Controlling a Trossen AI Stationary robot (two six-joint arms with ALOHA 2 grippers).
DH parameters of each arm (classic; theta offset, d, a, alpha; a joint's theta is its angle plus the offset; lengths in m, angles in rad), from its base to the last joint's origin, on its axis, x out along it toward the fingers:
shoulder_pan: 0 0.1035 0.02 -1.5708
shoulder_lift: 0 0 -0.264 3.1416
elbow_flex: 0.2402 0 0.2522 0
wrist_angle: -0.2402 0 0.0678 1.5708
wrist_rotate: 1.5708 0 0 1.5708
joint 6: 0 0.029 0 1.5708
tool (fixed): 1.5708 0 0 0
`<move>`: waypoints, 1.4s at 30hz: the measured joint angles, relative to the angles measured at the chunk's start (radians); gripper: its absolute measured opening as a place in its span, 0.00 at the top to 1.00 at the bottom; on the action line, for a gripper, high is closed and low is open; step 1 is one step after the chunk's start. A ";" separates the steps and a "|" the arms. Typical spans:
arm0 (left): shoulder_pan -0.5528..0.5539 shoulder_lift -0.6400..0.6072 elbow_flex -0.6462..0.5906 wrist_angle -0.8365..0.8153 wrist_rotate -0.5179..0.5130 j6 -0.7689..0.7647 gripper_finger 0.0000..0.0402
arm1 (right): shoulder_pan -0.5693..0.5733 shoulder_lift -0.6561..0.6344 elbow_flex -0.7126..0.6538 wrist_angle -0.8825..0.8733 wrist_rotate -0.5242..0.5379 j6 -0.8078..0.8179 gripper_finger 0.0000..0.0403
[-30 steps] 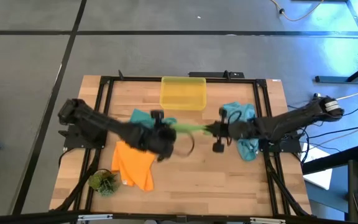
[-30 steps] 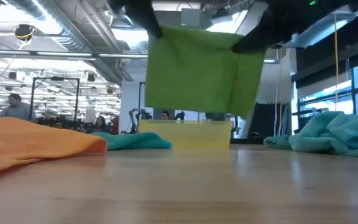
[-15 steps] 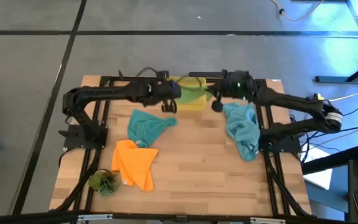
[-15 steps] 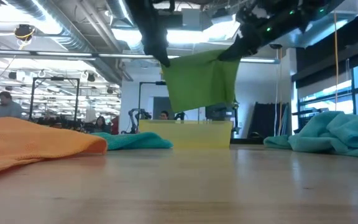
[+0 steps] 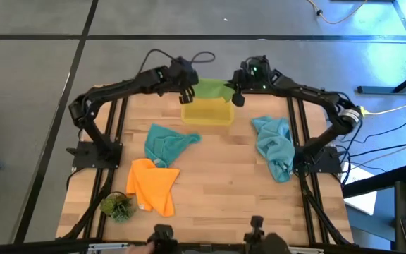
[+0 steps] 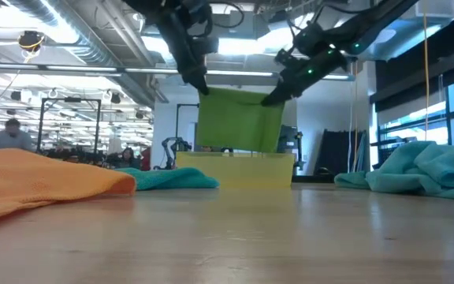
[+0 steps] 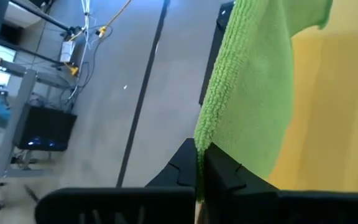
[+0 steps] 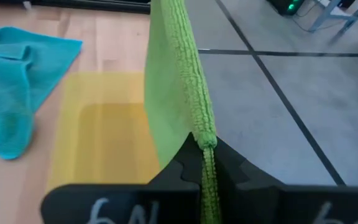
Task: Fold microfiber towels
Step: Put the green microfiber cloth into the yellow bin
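Your left gripper (image 7: 199,168) is clamped on the edge of the green towel (image 5: 213,88), and your right gripper (image 8: 205,163) is pinched just as tight on the opposite edge; both wrist views show the looped pile squeezed thin between dark fingers. Between those 2 grips the towel hangs as a loose folded sheet (it sags a little in the middle) above the far part of the yellow bin (image 5: 206,111), its lower hem level with the bin's rim in the low view.

Expect this cloth to behave like any microfiber: light, limp, no stiffness of its own, so it drapes wherever you stop supporting it. The pile is grippy rather than slick, so a pinch at the hem should hold, but it will also cling to itself and to the other towels. Take it by the corners or along an edge, never mid-sheet, or the fold will bunch.

The other 3 wait on the table (image 5: 217,183): an orange towel (image 5: 154,187) near the front left beside a small plant tuft (image 5: 118,206), a teal towel (image 5: 166,143) crumpled just behind the orange one, and another teal towel (image 5: 275,147) heaped on the right side. All lie rumpled, so I judge you will need to find a free corner on each before lifting.
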State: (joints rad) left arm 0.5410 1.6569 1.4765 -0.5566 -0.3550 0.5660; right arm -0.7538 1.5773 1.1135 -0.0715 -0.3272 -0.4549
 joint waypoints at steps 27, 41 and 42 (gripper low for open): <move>0.266 0.085 0.000 0.189 0.361 0.126 1.00 | -0.109 0.231 0.326 -0.131 0.011 -0.215 0.98; 0.214 0.084 -0.053 0.091 0.359 0.154 1.00 | -0.062 0.233 0.300 -0.267 -0.048 -0.280 0.98; 0.208 0.084 -0.061 0.083 0.355 0.155 1.00 | -0.055 0.233 0.292 -0.274 -0.049 -0.281 0.98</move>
State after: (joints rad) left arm 0.7493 1.7412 1.4152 -0.4733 -0.0002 0.7214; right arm -0.8086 1.8103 1.4052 -0.3454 -0.3764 -0.7356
